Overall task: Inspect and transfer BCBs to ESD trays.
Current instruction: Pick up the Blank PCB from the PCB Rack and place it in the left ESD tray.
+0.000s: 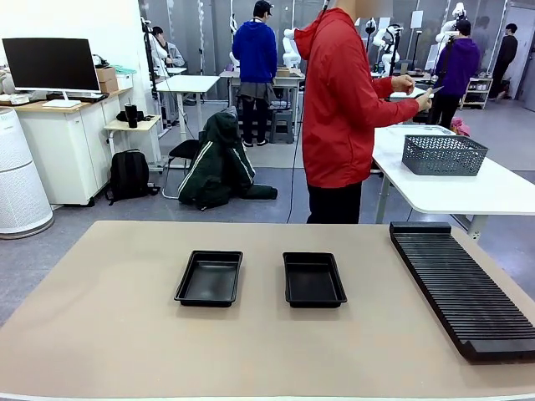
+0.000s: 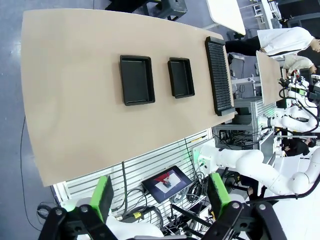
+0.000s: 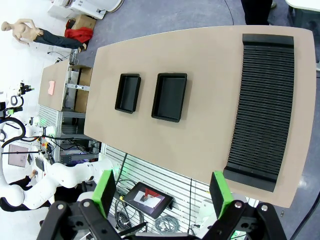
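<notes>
The beige desk (image 1: 100, 334) spans the near scene. At its far edge, a person in a red hooded jacket (image 1: 338, 117) stands turned right, toward a white side table (image 1: 493, 188). A long black slotted rack (image 1: 460, 288) runs near to far along the desk's right side. A grey mesh basket (image 1: 443, 154) sits on the side table.

The two ESD trays lie side by side at mid-desk, a little apart. The left tray (image 1: 209, 277) and the right tray (image 1: 313, 279) both have bare floors.

The robot's left hand (image 2: 161, 187) is released and holds nothing, its green-padded fingers spread wide high above the near edge of the desk. The right hand (image 3: 162, 186) is in the same state, spread and empty above the same edge.

The person's hands (image 1: 414, 88) are raised over the side table with something thin between them. Whether it is one of the BCBs is too small to tell.

The task looks to be at its opening, with a board probably being fetched or inspected by the person and nothing transferred yet. The next move calls for a board to come within reach. An open hand would then have to close on its thin edges and lower it flat into a tray.
</notes>
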`<state>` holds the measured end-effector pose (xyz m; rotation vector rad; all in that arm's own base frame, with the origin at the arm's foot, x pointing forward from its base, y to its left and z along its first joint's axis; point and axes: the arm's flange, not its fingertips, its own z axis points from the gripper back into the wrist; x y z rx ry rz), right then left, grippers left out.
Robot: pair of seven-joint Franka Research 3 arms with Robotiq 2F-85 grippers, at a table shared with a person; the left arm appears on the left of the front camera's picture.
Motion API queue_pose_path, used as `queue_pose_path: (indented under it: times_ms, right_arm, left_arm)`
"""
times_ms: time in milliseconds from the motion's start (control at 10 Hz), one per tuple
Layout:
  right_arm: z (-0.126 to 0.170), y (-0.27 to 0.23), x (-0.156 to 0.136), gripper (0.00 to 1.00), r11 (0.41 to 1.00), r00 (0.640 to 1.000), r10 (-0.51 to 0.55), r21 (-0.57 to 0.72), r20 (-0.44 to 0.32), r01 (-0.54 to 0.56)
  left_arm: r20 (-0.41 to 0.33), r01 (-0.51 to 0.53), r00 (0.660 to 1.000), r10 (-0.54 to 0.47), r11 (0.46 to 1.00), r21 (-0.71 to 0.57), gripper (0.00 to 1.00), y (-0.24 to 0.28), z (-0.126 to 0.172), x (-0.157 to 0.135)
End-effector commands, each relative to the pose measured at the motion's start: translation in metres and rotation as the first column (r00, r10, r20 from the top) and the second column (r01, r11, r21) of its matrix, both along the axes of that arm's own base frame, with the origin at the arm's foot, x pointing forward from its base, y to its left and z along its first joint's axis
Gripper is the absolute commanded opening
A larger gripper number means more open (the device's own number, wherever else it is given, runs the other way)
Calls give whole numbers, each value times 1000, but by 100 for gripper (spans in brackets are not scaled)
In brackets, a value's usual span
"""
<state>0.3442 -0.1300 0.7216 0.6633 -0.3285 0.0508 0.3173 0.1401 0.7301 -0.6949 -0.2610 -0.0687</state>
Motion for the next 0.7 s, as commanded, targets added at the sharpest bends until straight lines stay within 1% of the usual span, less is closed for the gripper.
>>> queue_pose_path:
  times_ms: [0,600]
  right_arm:
    - [1,2,-1,100,1000,1000,4,-1,3,-4]
    - [1,2,-1,100,1000,1000,4,-1,3,-4]
  left_arm:
    - [1,-6,1000,6,1000,0,100,0,0,0]
    - [1,-6,1000,6,1000,0,100,0,0,0]
